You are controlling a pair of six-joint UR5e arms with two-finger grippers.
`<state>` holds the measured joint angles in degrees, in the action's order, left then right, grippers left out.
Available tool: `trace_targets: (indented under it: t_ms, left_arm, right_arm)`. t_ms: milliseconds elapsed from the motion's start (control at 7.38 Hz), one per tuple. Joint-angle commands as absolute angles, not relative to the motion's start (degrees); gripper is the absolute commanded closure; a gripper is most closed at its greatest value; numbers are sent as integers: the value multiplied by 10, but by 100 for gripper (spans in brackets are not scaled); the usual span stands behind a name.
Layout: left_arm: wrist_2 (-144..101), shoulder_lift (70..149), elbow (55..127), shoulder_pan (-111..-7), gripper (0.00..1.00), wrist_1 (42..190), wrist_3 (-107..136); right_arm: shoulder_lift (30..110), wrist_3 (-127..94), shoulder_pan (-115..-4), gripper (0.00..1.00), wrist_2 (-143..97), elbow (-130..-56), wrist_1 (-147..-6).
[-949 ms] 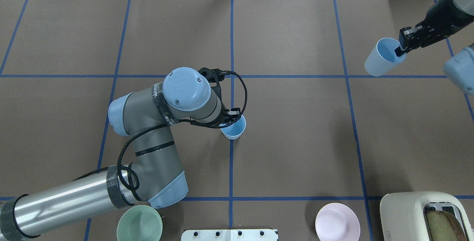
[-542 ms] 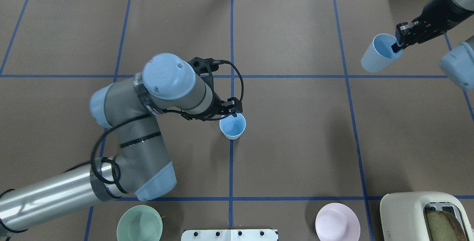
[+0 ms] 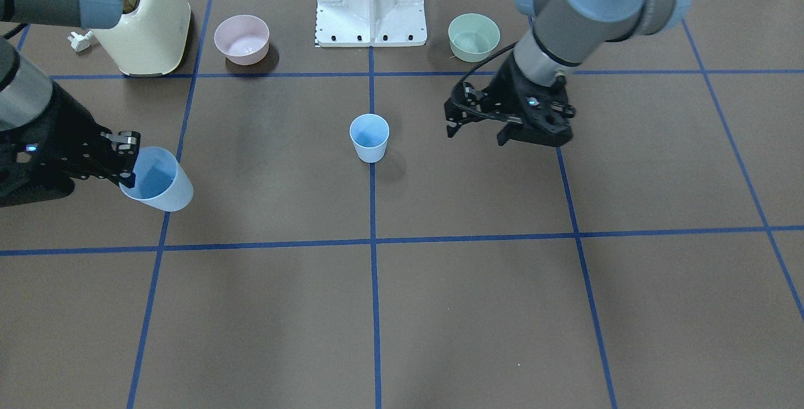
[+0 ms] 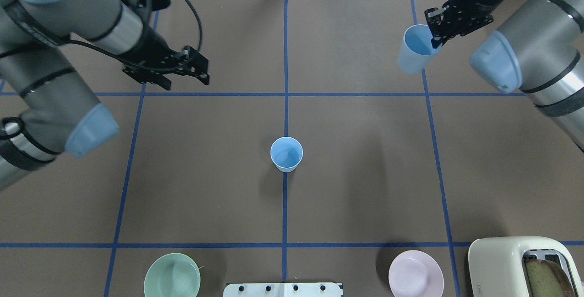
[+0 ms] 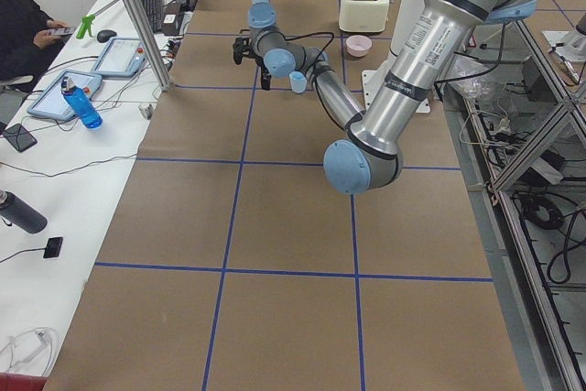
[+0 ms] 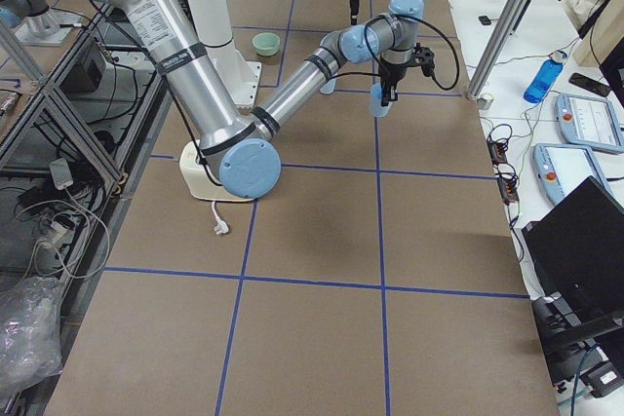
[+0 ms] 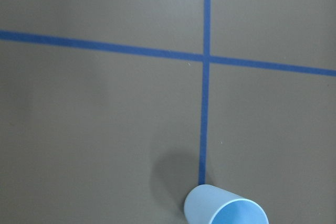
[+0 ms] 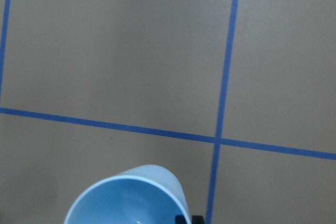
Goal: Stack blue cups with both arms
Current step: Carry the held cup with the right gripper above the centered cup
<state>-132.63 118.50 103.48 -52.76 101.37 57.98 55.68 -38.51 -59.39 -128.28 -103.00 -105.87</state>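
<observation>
One blue cup (image 4: 286,154) stands upright and alone at the table's centre, on a blue tape line; it also shows in the front view (image 3: 369,137) and at the bottom of the left wrist view (image 7: 226,211). My left gripper (image 4: 204,71) is open and empty, raised well to the far left of that cup; the front view (image 3: 475,136) shows its jaws apart. My right gripper (image 4: 435,34) is shut on the rim of the second blue cup (image 4: 414,50), holding it tilted above the table's far right. This cup also shows in the front view (image 3: 157,179) and in the right wrist view (image 8: 128,198).
A green bowl (image 4: 172,275) and a pink bowl (image 4: 415,273) sit at the near edge on either side of the white base pedestal (image 4: 283,289). A cream toaster (image 4: 524,265) with bread stands at the near right corner.
My left gripper has let go of the centre cup and pulled away up and to the far left. My right gripper has carried its cup leftward and farther back.
</observation>
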Motion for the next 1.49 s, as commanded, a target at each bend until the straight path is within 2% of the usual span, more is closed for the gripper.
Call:
trace_targets:
  t_ms: [0, 271, 678, 1356]
  left_arm:
    - [-1388, 1117, 1029, -638, 3, 1013, 429]
    - [-1395, 1072, 1009, -708, 3, 1010, 305]
    - [-1392, 1050, 959, -771, 3, 1009, 160]
    - [-1391, 1048, 958, -780, 3, 1009, 157]
  right_arm:
    - [504, -479, -542, 100, -1241, -1027, -1060]
    - [455, -553, -493, 100, -1204, -1017, -1061]
    - [418, -637, -426, 100, -1148, -1010, -1060]
    - [409, -697, -338, 100, -1079, -1005, -1058]
